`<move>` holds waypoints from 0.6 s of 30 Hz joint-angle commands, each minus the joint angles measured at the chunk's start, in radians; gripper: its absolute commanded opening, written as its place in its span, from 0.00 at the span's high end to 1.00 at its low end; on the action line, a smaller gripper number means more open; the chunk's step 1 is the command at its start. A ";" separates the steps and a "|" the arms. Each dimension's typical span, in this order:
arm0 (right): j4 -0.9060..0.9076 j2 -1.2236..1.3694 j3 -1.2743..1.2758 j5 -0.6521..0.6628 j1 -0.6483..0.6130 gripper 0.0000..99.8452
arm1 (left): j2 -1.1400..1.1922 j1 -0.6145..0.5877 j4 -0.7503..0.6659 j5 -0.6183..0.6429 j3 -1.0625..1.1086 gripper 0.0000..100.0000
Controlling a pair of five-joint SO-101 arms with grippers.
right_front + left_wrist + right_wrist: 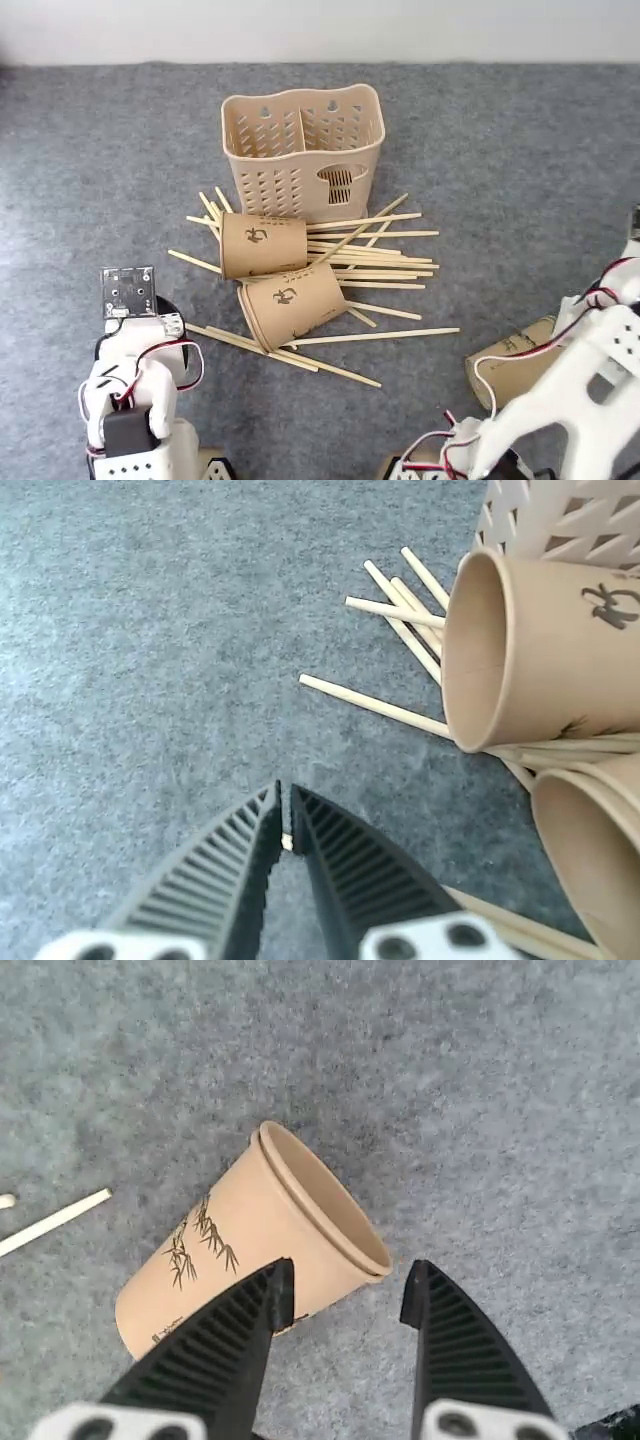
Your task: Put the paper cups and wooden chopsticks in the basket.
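Observation:
A beige slotted basket (300, 150) stands upright at the back centre. In front of it two paper cups (262, 245) (295, 303) lie on their sides on a scatter of wooden chopsticks (375, 262). A third cup (512, 358) lies at the right, partly hidden by the right arm (580, 400). My right gripper (350, 1270) is open just above that cup (260, 1230), its fingers on either side of the rim end. My left gripper (285, 792) is shut and holds nothing, over bare mat a little short of the nearest cup (530, 660) and chopsticks (375, 702).
Grey mat (90, 170) covers the table, with open room at the left and back right. The left arm (135, 390) sits at the front left. A basket corner (560, 515) and a second cup (590, 850) appear in the left wrist view. One chopstick end (55, 1222) lies near the right cup.

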 commanded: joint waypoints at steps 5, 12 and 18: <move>-0.021 0.176 -0.041 -0.009 0.012 0.81 | -0.011 -0.006 -0.020 0.006 -0.010 0.98; -0.004 0.283 -0.080 -0.005 0.010 0.89 | -0.011 -0.006 -0.020 0.006 -0.010 0.98; 0.070 0.283 -0.129 -0.008 -0.002 0.97 | -0.011 -0.006 -0.020 0.006 -0.010 0.98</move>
